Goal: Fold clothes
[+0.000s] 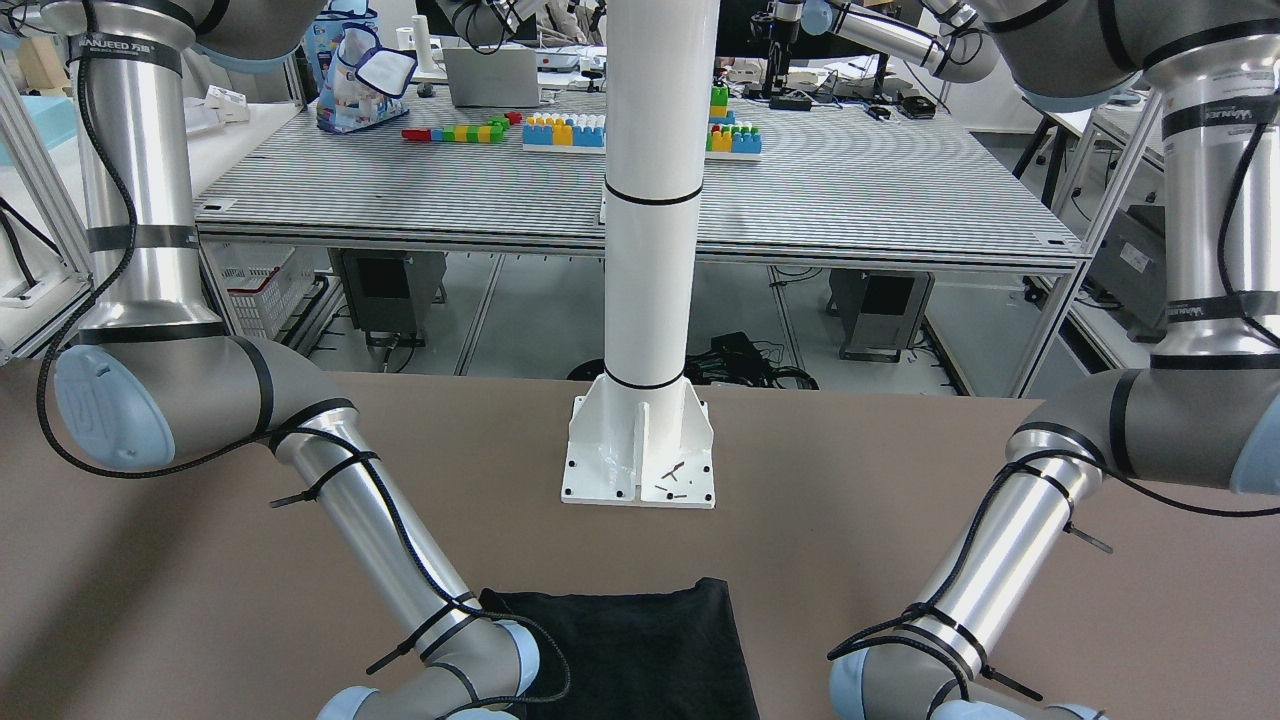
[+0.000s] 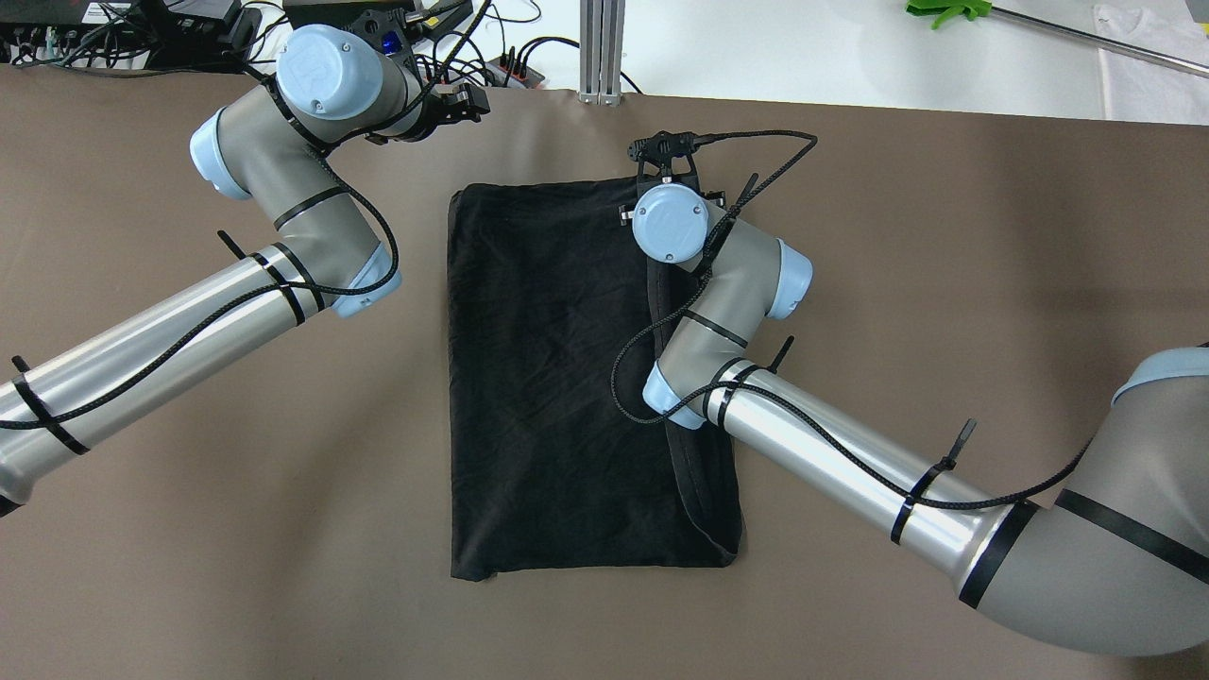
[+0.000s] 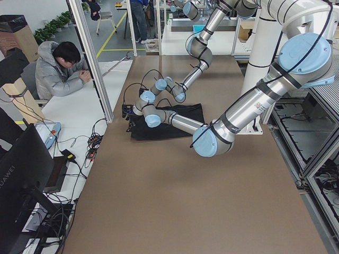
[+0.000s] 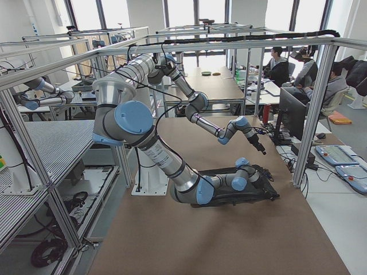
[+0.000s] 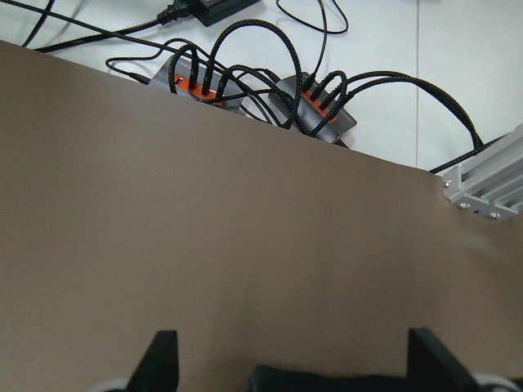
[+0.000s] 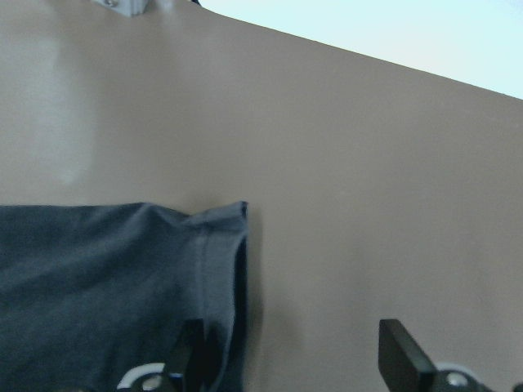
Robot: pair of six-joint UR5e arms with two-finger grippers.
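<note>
Right end effector (image 6: pixel 296 359) is hovering, spread open, astride a far corner of the black garment (image 2: pixel 557 378) lying flat on the worktop (image 2: pixel 945 283), probably to pinch it for folding; left end effector (image 5: pixel 298 363), likewise spread, is hovering nearby

**Clerk:** Entry: place. Type?

**Checker:** Robotics lab, open-plan, many stations.

**Clerk:** Grounds?

**Checker:** Both arms (image 1: pixel 140 200) of a grey industrial pair, flanking a white pillar (image 1: pixel 650 250) on a brown table (image 1: pixel 900 450). Aluminium frame (image 4: pixel 229 43) round the cell. Second arm set (image 4: pixel 34 94) in the next cell. Slatted bench (image 1: pixel 850 190) with toy bricks (image 1: pixel 565 132).

**Clerk:** Staff?

**Checker:** Seated person (image 3: pixel 58 69) at a side desk, more people (image 4: pixel 279 66) at screens. Monitor (image 3: pixel 21 174), cable hubs (image 5: pixel 323 110), yellow floor line (image 3: pixel 117 26).
</note>
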